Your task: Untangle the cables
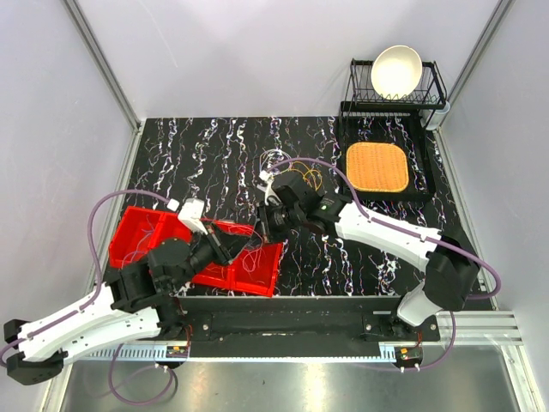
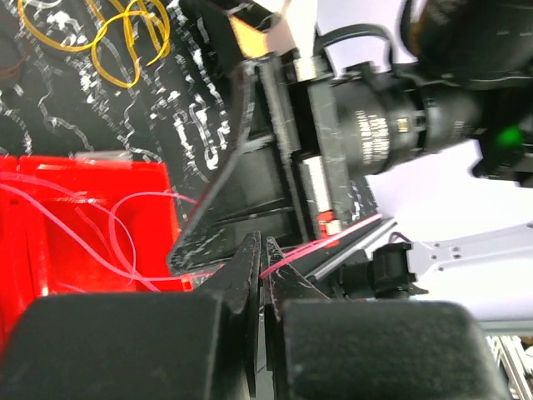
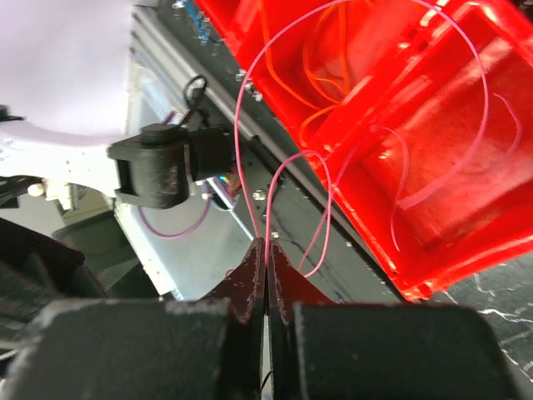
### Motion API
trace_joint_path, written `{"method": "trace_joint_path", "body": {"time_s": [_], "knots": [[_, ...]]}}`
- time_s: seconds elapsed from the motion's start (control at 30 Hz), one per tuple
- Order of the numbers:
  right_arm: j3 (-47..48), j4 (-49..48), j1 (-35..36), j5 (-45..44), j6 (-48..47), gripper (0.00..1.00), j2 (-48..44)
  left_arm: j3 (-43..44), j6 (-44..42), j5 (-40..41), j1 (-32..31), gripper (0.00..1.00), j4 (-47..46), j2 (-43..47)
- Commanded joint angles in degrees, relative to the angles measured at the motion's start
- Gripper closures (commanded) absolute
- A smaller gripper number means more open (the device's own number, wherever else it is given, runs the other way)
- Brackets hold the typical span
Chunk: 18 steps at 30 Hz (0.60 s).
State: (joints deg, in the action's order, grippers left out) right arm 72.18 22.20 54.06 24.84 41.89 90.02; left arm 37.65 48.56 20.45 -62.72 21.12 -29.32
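Your black, white-veined marbled bench [image 1: 197, 154] is largely covered near its front edge by the two arms. The left arm hides much of the shiny red plastic bin [image 1: 137, 240], so you cannot see from overhead how its compartments are laid out. From above, the two fingertip pairs meet over the right part of the bin, but the arm bodies block the contact point. The wrist views show it better. Your left pincer [image 2: 258, 254] is pressed fully closed on a thin glossy pink cable [image 2: 321, 246], which runs up and right from its tips. Your right pincer [image 3: 266, 254] is closed just as tightly on pink strands that arc back into the bin. Whether both hold the same loop cannot be told. Orange cables [image 3: 321, 58] lie curled in the bin, cut off by the picture's top edge. Yellow wire loops [image 2: 125, 83] rest on the bench beyond the bin. At the far right, a black wire dish rack [image 1: 437, 90] holds a smooth white bowl [image 1: 396, 70] tilted on edge. An orange woven mat [image 1: 376, 166] lies in front of it.
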Motion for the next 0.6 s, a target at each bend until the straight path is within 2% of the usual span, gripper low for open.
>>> {"method": "trace_joint_path", "body": {"time_s": [0.0,0.2,0.23,0.33,0.57], "knots": [[-0.2,2.1,0.5,-4.4,-2.6,1.0,0.2,-3.1,3.6,3.2,-0.2,1.0,-0.6,-1.5],[1.9,8.2,0.5,-9.5,-5.5,0.9,2.9,-4.1,5.1,6.4,-0.1,1.0,-2.4,-7.7],[2.1,8.7,0.5,-9.7,-5.7,0.8,3.3,-4.1,5.6,7.9,-0.2,1.0,-2.4,-8.6],[2.2,9.7,0.5,-9.3,-6.2,0.65,4.0,-4.4,9.4,10.8,-0.2,1.0,-1.9,-11.6],[3.5,12.4,0.3,-13.1,-7.4,0.48,1.9,-4.0,9.5,12.1,-0.2,1.0,-4.3,-18.2]]}}
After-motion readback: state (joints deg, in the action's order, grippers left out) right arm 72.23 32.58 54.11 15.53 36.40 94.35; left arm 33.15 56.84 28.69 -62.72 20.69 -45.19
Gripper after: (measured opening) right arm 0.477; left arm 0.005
